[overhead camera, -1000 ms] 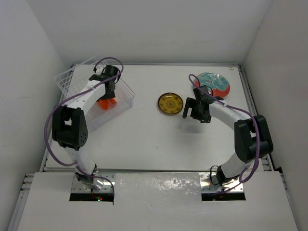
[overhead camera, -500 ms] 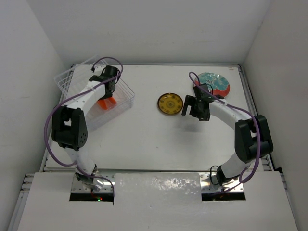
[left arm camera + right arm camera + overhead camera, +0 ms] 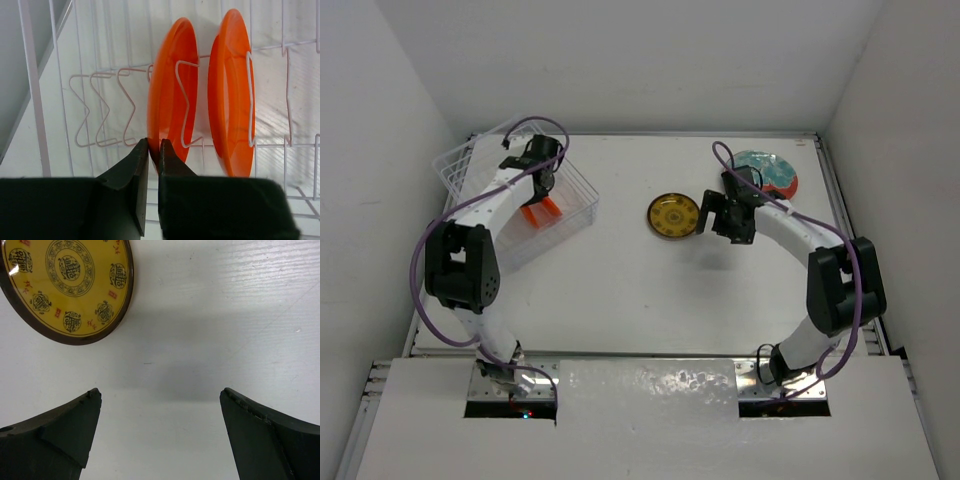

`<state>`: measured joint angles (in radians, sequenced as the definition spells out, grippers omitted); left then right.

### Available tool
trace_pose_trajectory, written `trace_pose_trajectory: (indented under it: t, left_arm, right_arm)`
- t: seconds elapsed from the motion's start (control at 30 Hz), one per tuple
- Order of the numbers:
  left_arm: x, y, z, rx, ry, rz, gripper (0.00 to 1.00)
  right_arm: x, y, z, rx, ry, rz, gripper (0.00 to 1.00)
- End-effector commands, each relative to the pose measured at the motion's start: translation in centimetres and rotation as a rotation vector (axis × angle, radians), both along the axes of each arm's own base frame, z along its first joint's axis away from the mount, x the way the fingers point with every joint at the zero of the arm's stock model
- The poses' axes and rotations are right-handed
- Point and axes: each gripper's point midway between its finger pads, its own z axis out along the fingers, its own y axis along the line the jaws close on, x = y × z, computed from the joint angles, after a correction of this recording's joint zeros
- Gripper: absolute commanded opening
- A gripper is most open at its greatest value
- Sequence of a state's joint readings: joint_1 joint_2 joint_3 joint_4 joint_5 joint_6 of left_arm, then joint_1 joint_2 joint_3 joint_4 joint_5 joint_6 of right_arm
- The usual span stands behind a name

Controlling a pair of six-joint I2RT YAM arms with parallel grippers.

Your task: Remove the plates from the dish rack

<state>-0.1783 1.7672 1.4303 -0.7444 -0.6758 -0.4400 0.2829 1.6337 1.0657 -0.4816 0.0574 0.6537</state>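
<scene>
Two orange plates stand on edge in the dish rack, a pale see-through bin with thin ribs, at the far left. My left gripper is shut on the lower rim of the left orange plate; in the top view it sits over the rack, above the plates. The yellow-gold patterned plate lies flat on the table. The teal plate lies at the far right. My right gripper is open and empty just right of the yellow plate.
The rack's wire prongs stand left of the held plate, and one prong runs between the two orange plates. Walls close the table at the back and both sides. Bare white table lies between the arms.
My left gripper has shifted a little to the left over the rack, with the orange plates shifting slightly too. My right gripper has moved away from the near edge, closer beside the yellow plate.
</scene>
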Motion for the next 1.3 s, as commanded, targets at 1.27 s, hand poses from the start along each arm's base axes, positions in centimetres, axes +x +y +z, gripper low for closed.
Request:
trace_pose_trajectory:
  t: [1.27]
  left_arm:
    - [-1.8,-19.2,23.9,-1.015,-0.67,-0.775,0.0]
  right_arm:
    - [9.6,20.0,25.3,0.805,-0.57,0.404,0.98]
